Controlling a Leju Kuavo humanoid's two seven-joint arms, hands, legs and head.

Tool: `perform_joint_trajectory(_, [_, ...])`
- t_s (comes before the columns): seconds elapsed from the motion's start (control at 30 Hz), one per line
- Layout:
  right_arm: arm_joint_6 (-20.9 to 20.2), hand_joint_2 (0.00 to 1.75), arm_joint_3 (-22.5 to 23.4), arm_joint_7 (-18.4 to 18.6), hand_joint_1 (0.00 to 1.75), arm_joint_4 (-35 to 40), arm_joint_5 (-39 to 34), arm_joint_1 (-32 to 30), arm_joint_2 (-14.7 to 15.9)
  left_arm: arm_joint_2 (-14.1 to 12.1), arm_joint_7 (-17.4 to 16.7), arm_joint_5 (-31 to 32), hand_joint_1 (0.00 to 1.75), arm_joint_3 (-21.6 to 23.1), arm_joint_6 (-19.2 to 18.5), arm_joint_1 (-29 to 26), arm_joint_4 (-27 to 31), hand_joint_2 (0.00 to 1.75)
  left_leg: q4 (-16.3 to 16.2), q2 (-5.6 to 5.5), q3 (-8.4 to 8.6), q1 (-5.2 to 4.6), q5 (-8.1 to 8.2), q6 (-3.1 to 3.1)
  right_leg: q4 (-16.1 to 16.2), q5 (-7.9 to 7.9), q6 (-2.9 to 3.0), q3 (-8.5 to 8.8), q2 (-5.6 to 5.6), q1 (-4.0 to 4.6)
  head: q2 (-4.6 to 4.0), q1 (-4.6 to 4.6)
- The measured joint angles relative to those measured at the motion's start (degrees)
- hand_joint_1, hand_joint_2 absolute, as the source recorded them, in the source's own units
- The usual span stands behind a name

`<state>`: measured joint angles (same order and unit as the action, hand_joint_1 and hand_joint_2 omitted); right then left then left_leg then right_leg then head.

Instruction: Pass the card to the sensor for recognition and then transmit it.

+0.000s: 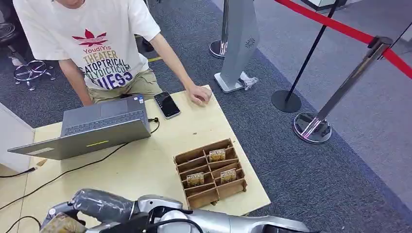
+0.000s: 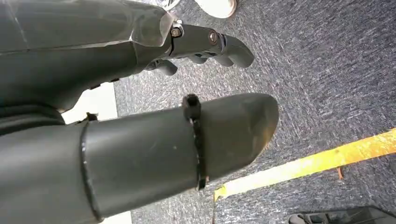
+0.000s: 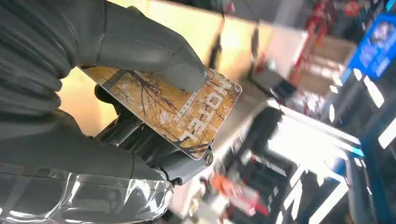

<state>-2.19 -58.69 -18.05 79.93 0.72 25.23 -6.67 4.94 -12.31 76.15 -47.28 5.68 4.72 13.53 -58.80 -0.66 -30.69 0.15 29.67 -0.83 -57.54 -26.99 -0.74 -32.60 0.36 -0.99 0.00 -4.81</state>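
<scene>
The right robot hand [image 3: 140, 121] pinches a yellow-brown printed hotel card [image 3: 173, 109] flat between its thick grey thumb [image 3: 154, 56] and the darker fingers [image 3: 154, 154] beneath. In the head view this robot hand [image 1: 63, 221] sits at the near left corner of the pale wooden tabletop [image 1: 145, 170], well apart from the brown slotted cardboard card rack [image 1: 211, 172] on the tabletop's right side. Three similar cards stand in the rack's compartments. Beyond the rack, on the far left, lie an open grey laptop [image 1: 92, 128] and a black phone [image 1: 167, 104], near a person's hand [image 1: 199, 93]. The left robot hand [image 2: 196, 70] hangs over grey carpet [image 2: 322, 70], its fingers [image 2: 219, 46] apart and holding nothing.
</scene>
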Motion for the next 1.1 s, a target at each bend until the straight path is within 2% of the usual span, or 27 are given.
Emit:
perform_joint_trajectory(0.17, [-2.75,1.75,-4.50,-0.28,1.75,-7.04,-1.94,1.05,0.46,0.00,0.09,0.07,0.00,-0.09,0.28,-0.01,0.00,0.00,0.00,0.00,0.00,0.00,0.00,0.00,0.00,0.00,0.00,0.01,0.00,-0.01,0.00,0.02])
perform_joint_trajectory(0.43, [-2.49,1.75,-8.65,-0.72,1.75,-17.64,-2.01,1.34,0.37,0.00,0.07,0.13,0.00,-0.24,0.50,0.03,0.00,0.00,0.00,0.00,0.00,-0.01,0.00,0.00,0.00,0.00,0.00,0.01,0.00,-0.01,0.00,0.00])
perform_joint_trajectory(0.67, [0.05,1.75,-10.18,-0.74,1.75,-27.23,-2.75,1.48,-1.18,0.09,-0.20,0.24,0.00,-0.24,0.92,0.15,0.00,0.00,0.00,0.00,0.01,-0.01,0.00,0.00,0.00,0.00,0.00,0.01,0.00,-0.01,0.00,0.00])
perform_joint_trajectory(1.1, [6.84,1.75,-10.40,-1.66,1.75,-38.42,-6.16,1.73,-4.07,0.31,-1.09,0.77,0.00,-0.24,0.98,0.77,0.00,0.00,0.00,0.00,0.01,-0.01,0.00,0.00,0.00,0.01,-0.01,0.01,0.00,-0.01,0.00,0.00])
